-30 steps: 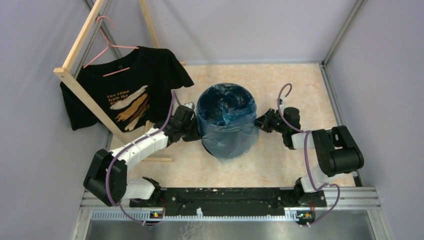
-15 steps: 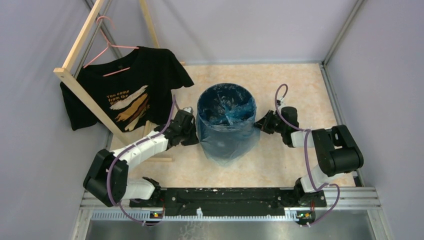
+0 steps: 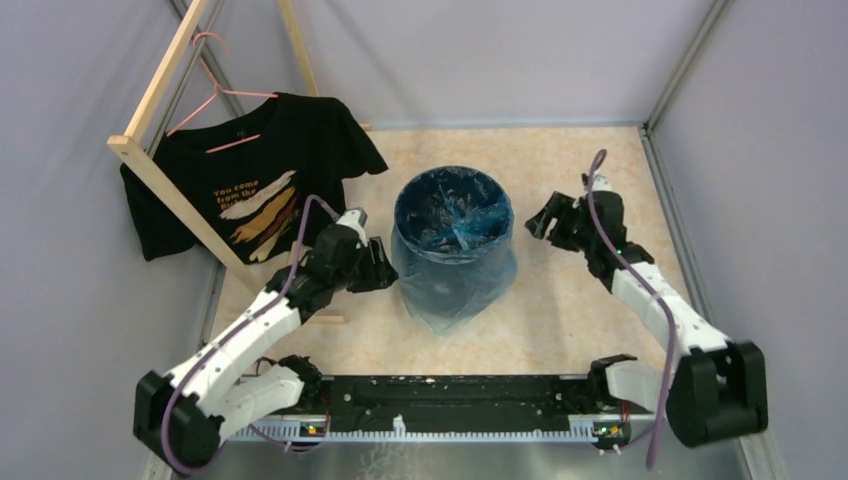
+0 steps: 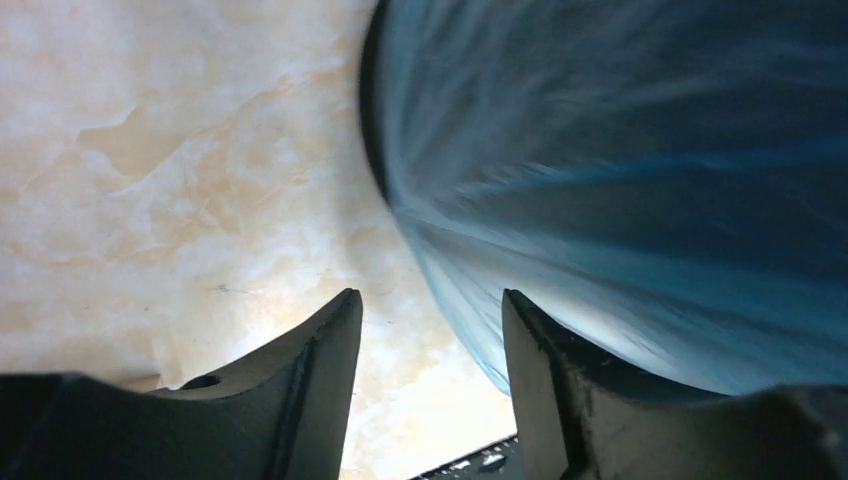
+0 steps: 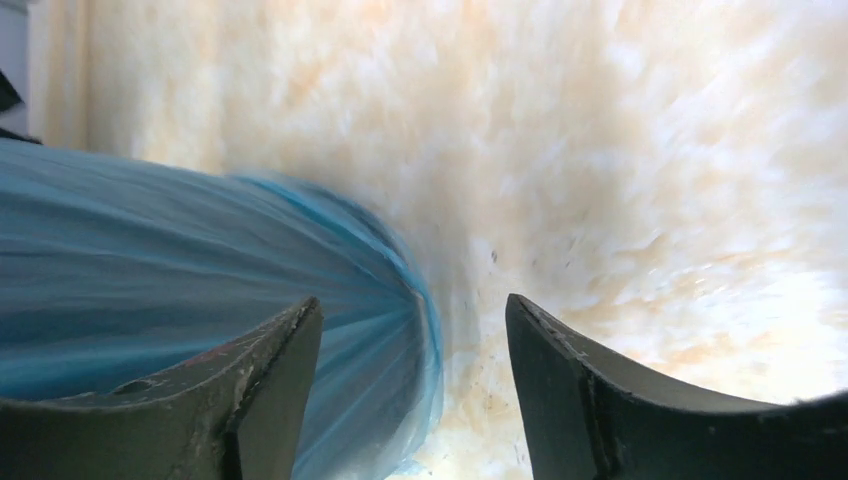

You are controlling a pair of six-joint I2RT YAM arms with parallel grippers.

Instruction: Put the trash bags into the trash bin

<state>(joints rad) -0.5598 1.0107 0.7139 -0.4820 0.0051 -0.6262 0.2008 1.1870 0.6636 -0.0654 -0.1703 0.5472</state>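
A second ago both my arms were pressed against the sides of the dark round cylindrical trash bin (image 4: 371,130), working the thin, translucent light-blue plastic trash bag (image 3: 455,280) down over it. Now my left gripper (image 4: 430,300) and right gripper (image 5: 415,305) have backed off to either side, each with fingers spread wide and nothing between them. The bag lines the bin, its mouth folded over the rim and hanging down the outside, so I judge the job essentially done.

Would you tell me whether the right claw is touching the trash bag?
Apart. The top view shows bare table between the right claw and the trash bag.
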